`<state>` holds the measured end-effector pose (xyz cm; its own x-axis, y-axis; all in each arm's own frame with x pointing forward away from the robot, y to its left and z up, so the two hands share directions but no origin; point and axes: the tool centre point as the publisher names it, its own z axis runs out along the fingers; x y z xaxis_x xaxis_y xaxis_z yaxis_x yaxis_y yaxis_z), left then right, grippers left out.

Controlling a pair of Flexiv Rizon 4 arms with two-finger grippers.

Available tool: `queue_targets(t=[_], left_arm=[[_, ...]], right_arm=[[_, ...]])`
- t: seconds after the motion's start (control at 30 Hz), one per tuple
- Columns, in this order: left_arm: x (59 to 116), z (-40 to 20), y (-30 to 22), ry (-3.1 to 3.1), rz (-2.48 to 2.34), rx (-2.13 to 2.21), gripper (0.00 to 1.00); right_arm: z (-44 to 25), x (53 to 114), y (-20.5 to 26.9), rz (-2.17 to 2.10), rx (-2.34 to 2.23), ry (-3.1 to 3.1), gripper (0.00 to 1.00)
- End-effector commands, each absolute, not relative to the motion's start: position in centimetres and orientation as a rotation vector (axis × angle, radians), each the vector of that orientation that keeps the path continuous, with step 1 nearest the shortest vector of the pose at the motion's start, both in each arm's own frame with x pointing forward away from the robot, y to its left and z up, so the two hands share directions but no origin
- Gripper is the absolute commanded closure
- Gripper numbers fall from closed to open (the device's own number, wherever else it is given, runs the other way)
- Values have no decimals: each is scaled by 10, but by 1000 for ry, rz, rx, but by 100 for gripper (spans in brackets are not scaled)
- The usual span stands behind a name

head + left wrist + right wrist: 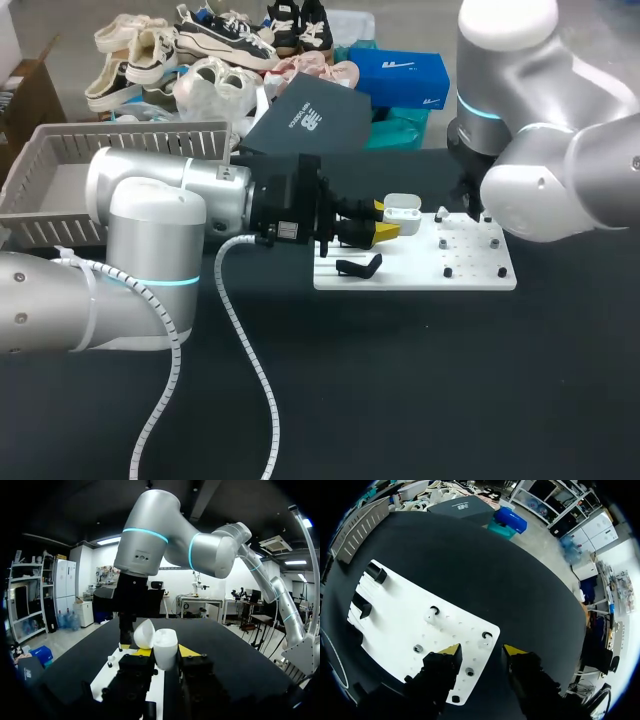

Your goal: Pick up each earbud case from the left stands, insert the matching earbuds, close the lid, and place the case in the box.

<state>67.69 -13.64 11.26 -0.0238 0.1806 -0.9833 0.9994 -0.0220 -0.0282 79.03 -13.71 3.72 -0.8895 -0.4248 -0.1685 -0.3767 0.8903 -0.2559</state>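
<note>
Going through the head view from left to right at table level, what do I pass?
First the grey basket → left arm → left tool, shut on the open earbud case → right part of the white board → right arm.

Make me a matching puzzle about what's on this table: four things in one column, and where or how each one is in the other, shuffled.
1 earbud case
2 right gripper
3 grey basket
4 black stand

A open, above the white board
B far left of the table
C empty, on the white board
D lid up, held in the left gripper

Pairs: 1-D, 2-A, 3-B, 4-C.
</note>
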Motion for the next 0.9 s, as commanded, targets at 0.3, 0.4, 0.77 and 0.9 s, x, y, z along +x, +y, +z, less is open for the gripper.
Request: queue_targets(t=[0.3, 0.4, 0.77, 0.9], left_arm=[[678, 112, -137, 1348, -1156, 1347, 100], [678, 112, -137, 1348, -1156, 1347, 100], [678, 112, -137, 1348, -1156, 1347, 100], [678, 112, -137, 1348, -1156, 1347, 100]], right_arm=[[30, 799, -139, -336, -594, 2862, 55], [29, 799, -140, -339, -591, 2867, 56], [27, 799, -141, -347, -588, 2872, 68], [27, 798, -140, -356, -590, 2872, 70]])
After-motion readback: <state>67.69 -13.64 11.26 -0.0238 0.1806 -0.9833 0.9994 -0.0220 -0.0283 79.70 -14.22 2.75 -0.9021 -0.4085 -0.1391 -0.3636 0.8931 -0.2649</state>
